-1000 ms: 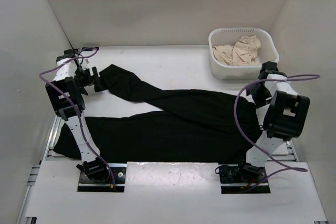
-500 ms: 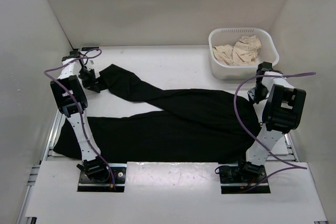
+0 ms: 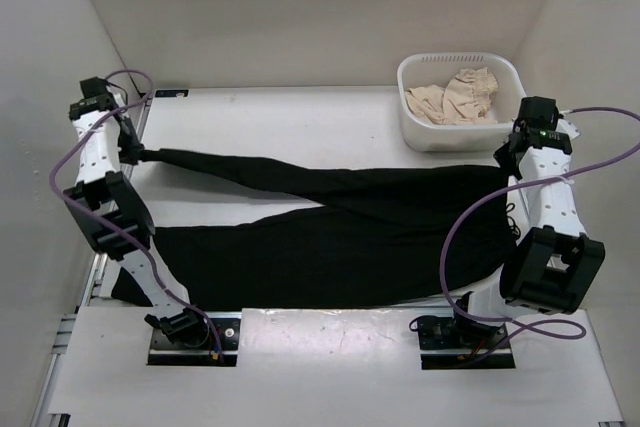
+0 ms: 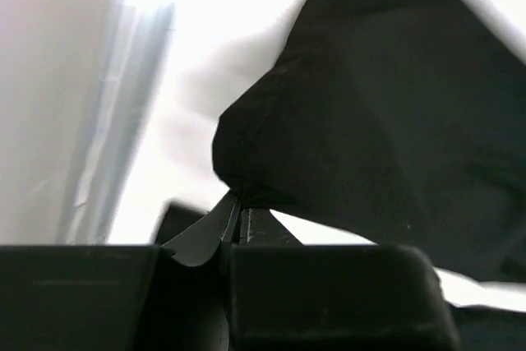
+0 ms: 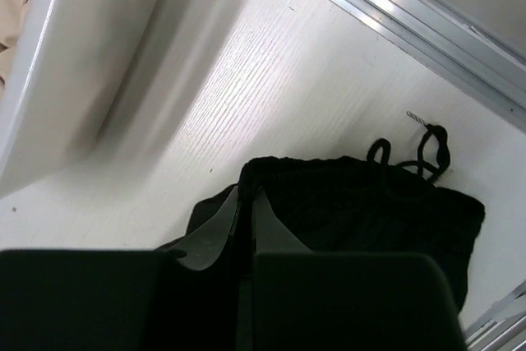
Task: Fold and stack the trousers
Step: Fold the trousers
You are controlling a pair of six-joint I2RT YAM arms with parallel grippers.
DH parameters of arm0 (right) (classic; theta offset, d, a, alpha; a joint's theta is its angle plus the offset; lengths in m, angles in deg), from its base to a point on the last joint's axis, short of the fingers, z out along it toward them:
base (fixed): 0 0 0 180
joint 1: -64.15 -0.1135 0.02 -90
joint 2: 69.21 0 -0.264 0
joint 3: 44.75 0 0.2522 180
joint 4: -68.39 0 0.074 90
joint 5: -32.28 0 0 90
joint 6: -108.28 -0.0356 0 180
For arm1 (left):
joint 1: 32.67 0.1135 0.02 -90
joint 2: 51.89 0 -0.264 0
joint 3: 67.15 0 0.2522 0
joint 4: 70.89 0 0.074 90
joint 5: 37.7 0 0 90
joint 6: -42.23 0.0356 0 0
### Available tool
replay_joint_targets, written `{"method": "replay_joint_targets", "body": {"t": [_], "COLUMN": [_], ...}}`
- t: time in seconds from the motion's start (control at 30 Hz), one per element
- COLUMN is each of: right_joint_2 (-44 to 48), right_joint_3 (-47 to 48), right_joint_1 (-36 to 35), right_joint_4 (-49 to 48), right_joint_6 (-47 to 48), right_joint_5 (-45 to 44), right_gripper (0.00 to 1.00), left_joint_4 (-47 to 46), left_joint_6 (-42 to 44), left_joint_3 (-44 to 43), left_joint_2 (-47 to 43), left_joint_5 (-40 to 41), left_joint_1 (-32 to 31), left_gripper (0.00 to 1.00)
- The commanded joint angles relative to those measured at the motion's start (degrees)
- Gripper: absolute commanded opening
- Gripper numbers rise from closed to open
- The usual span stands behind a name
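The black trousers [image 3: 350, 217] lie spread across the white table, waist to the right and legs to the left. My left gripper [image 3: 133, 154] is at the far left, shut on the end of the upper leg [image 4: 394, 121], which hangs pulled taut above the table; in the left wrist view the gripper [image 4: 238, 205] pinches a fold of fabric. My right gripper [image 3: 508, 163] is at the far right, shut on the waistband [image 5: 362, 203]. In the right wrist view the gripper [image 5: 247, 196] clamps the band's edge, and the drawstring [image 5: 429, 147] curls on the table beyond it. The lower leg lies flat near the arm bases.
A white basket [image 3: 415, 107] holding a beige cloth [image 3: 455, 97] stands at the back right, close to my right gripper; its wall [image 5: 74, 63] fills the left of the right wrist view. White walls enclose the table on three sides, and a metal rail [image 5: 427, 39] runs along the right edge.
Both grippers have shut on the trousers and moved outward and up. The upper leg, slack and curved before, is now pulled into a straight line between them.
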Motion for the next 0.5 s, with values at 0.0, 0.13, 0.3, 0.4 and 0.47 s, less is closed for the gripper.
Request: {"method": "replay_joint_targets", "body": {"t": [0.0,0.13,0.3,0.4,0.47], "right_joint_2": [1.47,2.71,2.71,2.71,3.23], "right_joint_3": [1.17,3.2,4.6,4.6,4.6], "right_joint_1": [-0.03,1.9,2.96,2.96,3.75], "right_joint_4": [-0.34,0.19,0.19,1.33,1.85], "right_joint_6": [3.71,6.51,10.12,10.74,10.74], "right_joint_5": [0.7,0.7,4.2,4.21,4.21], "right_gripper": [0.0,0.0,0.0,0.0,0.0], "left_joint_4": [1.85,1.86,1.86,1.86,1.86], "left_joint_6": [0.21,0.21,0.21,0.21,0.21], "left_joint_3": [0.99,-3.3,-2.27,-1.21,-1.21], "left_joint_2": [-6.24,-6.08,-4.76,-4.14,-4.14], "left_joint_5": [4.33,9.86,13.91,17.86,18.49], "left_joint_1": [-0.05,2.5,3.2,3.2,3.2], "left_gripper": [0.14,0.14,0.14,0.14,0.14]}}
